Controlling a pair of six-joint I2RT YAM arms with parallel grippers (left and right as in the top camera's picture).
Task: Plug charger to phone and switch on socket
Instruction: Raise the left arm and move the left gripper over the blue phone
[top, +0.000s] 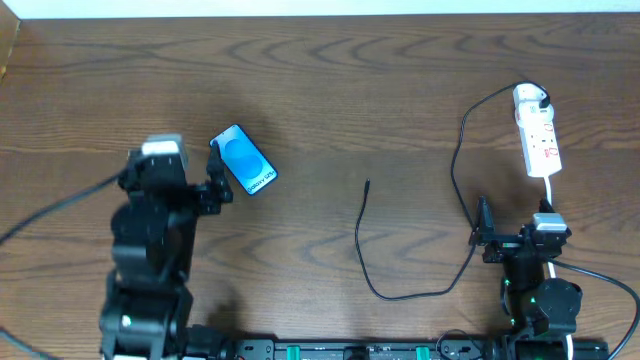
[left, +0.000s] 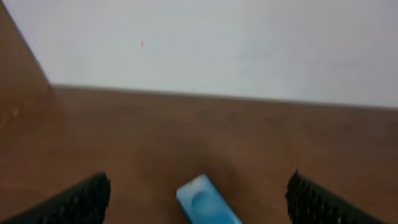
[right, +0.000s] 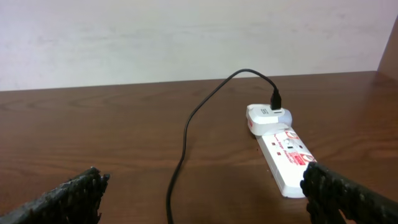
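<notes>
**Q:** Overhead panel, left half. What does your left gripper show?

**A:** My left gripper (top: 218, 178) is spread wide and has hold of nothing. The phone (top: 243, 160) lies flat on the table (top: 350, 80) just beyond my fingertips. Its bright blue screen faces up and its long side is set at a slant. In the left wrist panel, which is blurred, the phone (left: 205, 202) enters from the bottom edge. It sits between my 2 black fingers (left: 81, 199), clear of both.

**Q:** And the right half?

**A:** My right gripper (top: 484, 232) is also fully parted and empty. The socket (top: 540, 140) lies near the table's right edge, beyond my fingertips, and its white cord (top: 552, 195) runs back toward my arm. In the right wrist panel the socket (right: 289, 158) lies ahead and to the right, with red markings on its top face. I cannot tell the position of its switches.

**Q:** Where is the charger?

**A:** The white adapter (right: 264, 118) sits at the far end of the socket, touching it. From there the charger (top: 358, 235) runs as 1 thin black cable. It arches left, drops past my right gripper, loops along the near side of the table and turns up again. Its plug tip (top: 367, 185) lies bare on the wood between phone and socket, well apart from the phone. Whether the cable touches my right fingers I cannot tell.
</notes>
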